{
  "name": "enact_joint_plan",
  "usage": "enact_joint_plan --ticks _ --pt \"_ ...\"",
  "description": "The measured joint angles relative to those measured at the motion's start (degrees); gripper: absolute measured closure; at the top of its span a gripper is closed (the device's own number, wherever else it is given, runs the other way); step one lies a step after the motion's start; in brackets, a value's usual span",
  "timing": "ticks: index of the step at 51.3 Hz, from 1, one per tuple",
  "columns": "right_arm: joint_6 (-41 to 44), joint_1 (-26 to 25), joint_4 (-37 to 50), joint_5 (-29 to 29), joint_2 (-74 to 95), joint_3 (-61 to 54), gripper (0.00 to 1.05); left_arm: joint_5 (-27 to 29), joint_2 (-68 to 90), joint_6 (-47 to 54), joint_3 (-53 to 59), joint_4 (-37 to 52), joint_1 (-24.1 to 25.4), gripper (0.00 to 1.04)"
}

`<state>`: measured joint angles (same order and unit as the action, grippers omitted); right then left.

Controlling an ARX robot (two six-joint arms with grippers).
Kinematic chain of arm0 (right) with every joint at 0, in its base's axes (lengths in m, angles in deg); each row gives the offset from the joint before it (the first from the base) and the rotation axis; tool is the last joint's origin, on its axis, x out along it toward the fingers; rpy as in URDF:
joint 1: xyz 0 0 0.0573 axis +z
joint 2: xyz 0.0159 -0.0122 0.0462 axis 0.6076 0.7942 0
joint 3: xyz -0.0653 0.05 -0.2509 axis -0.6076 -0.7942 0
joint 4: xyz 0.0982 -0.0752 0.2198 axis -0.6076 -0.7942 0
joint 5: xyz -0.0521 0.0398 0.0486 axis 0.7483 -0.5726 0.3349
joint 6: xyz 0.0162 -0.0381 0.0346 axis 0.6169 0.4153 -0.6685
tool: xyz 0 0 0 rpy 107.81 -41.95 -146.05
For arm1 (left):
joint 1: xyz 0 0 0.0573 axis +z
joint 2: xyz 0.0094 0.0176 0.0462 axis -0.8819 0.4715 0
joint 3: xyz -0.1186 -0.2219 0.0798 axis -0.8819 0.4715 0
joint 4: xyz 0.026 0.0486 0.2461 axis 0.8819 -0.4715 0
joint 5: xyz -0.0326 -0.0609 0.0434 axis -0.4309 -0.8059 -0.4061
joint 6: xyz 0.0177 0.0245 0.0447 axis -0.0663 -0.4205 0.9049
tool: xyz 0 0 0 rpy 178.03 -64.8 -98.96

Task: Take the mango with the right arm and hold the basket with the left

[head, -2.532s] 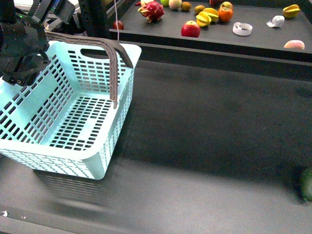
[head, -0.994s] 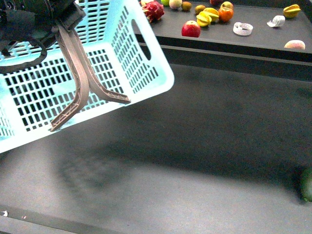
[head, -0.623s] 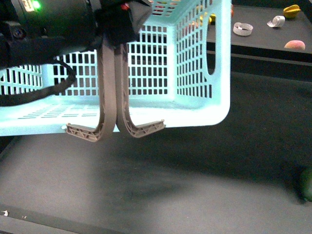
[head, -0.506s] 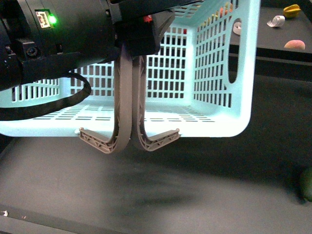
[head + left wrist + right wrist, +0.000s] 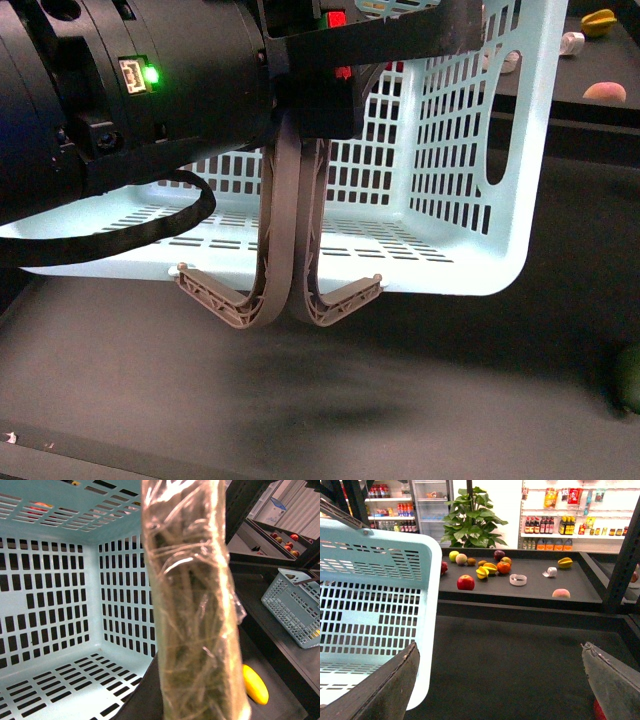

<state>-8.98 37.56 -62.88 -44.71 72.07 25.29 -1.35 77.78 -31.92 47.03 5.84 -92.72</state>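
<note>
- My left gripper (image 5: pixel 305 105) is clamped on the two grey-brown handles (image 5: pixel 290 230), which are pressed together; the arm is lifted close in front of the front camera; a green light (image 5: pixel 151 73) glows on its black housing
- The basket (image 5: pixel 470 170) hangs from those handles, clear of the table (image 5: pixel 450 400), tipped so its mouth faces the camera
- My right gripper (image 5: pixel 499 652) is spread wide with nothing between its fingers (image 5: pixel 395 680); it is held back out of the front camera's view, facing forward, with the basket ahead on its left
- The mango (image 5: pixel 255 684) lies on the dark surface outside the basket, near its corner, in the left wrist view
- Bottles and packets on the shop shelves (image 5: pixel 565 525) carry labels; all are too small to read
</note>
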Motion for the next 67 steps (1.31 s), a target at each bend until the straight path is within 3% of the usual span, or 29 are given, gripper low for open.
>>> enact_joint_plan --ticks 58,59,63,67 --pt "0.0 0.0 0.0 0.0 0.0 0.0 0.08 -0.2 0.0 0.1 0.0 0.0 0.0 0.97" --pt "0.0 0.0 0.0 0.3 0.0 0.0 0.08 -0.2 0.0 0.1 0.0 0.0 0.0 0.97" --pt "-0.7 2.1 -0.2 11.7 5.2 0.8 0.08 -0.2 0.0 0.1 0.0 0.0 0.0 0.97" --pt "-0.9 0.2 4.1 11.0 11.4 0.9 0.08 -0.2 0.0 0.2 0.0 0.0 0.0 0.97"
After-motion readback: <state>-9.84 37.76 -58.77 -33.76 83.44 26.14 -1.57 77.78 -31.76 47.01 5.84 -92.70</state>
